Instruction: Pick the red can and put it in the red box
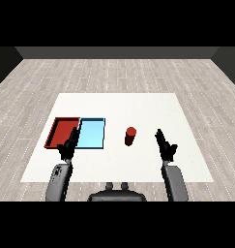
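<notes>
Head view, nearest edge first: two grey forearms rising from the lower corners, each ending in a black hand. Left hand (69, 145) raised over the near part of the tabletop (138, 167), fingers straight and pointing away, released, holding nothing; seen overlapping the near right corner of the red tray (55, 130) and the near left corner of the light blue tray (100, 134), contact with either not possible to judge. Right hand (165, 145) at much the same depth on the other side, fingers likewise straight and relaxed, thumb out to the side, nothing in its grasp, away from the can.

A little farther in: red can (130, 136) standing upright on the white tabletop, between the light blue tray and the right hand, nearer the tray than the hand yet touching neither. Outside both trays, so not yet in the red one. No label, brand or writing readable on the can; surface plain red with a lighter top.

Same depth and beyond, to the left: red tray and light blue tray lying side by side, edges meeting, red one outermost, blue one closer to the can. No markings or lettering on either.

Farthest: bare white tabletop, then grey plank floor (119, 72) running to a dark wall
</notes>
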You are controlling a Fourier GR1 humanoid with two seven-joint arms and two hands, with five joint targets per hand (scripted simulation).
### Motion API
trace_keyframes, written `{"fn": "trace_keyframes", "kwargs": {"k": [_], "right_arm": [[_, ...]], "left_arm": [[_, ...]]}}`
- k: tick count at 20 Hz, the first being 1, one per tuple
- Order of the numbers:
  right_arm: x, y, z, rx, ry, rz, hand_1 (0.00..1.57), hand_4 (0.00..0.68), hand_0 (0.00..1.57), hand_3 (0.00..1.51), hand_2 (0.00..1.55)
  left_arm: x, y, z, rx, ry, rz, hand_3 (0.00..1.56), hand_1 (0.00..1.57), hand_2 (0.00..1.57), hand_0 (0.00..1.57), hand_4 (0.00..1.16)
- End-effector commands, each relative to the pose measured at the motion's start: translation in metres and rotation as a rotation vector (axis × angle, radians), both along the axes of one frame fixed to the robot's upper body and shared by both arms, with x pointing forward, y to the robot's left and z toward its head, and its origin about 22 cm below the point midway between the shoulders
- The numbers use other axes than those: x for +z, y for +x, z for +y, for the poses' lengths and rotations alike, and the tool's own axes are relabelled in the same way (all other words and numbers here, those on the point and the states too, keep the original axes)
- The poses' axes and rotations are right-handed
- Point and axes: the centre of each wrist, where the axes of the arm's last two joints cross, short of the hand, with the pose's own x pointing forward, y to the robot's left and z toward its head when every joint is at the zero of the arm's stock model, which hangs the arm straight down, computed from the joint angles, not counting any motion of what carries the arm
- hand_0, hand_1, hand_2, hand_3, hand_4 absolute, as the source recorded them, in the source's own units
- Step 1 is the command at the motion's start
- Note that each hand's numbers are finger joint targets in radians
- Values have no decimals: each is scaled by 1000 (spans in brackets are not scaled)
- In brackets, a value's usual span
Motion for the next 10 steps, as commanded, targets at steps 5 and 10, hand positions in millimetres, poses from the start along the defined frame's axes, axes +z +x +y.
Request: {"fn": "trace_keyframes", "kwargs": {"k": [5,10], "right_arm": [[2,29,-40,2,-21,-20,0,0,0,0,0],[18,20,-31,51,55,-363,0,0,0,0,0]], "left_arm": [[2,6,-2,-9,16,32,0,0,0,0,0],[19,7,-1,-27,-88,-414,0,0,0,0,0]]}}
